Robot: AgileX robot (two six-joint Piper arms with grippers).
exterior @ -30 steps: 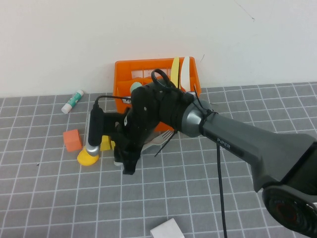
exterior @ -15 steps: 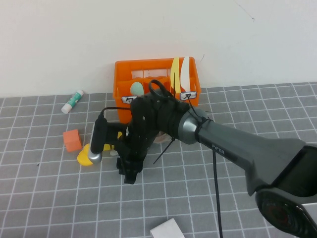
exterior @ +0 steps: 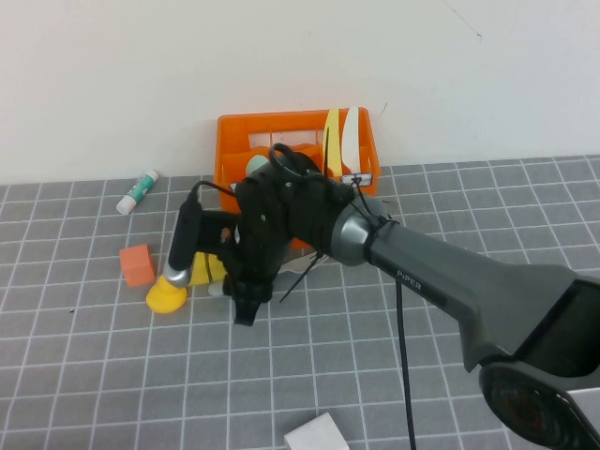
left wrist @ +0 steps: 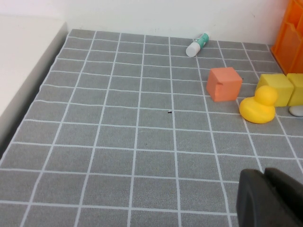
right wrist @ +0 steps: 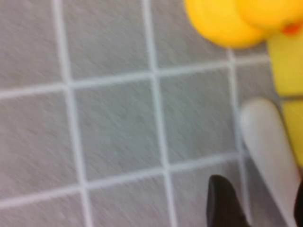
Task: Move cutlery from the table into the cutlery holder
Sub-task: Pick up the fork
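Reaching down over the desk (exterior: 94,375) before the orange holder (exterior: 230,141), right pincer (exterior: 244,305) spread astride the fork (right wrist: 272,151) handle beside the duck (exterior: 167,295). Left pincer (left wrist: 272,198) shut, well above bare desk.

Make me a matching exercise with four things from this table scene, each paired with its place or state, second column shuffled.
Things:
1. yellow knife
2. rubber duck
3. right gripper
4. left gripper

Places or states:
A. shut, above bare tiles
B. standing in the orange crate
C. low over the table, beside the duck
D. on the table next to a yellow cube

Pairs: 1-B, 2-D, 3-C, 4-A
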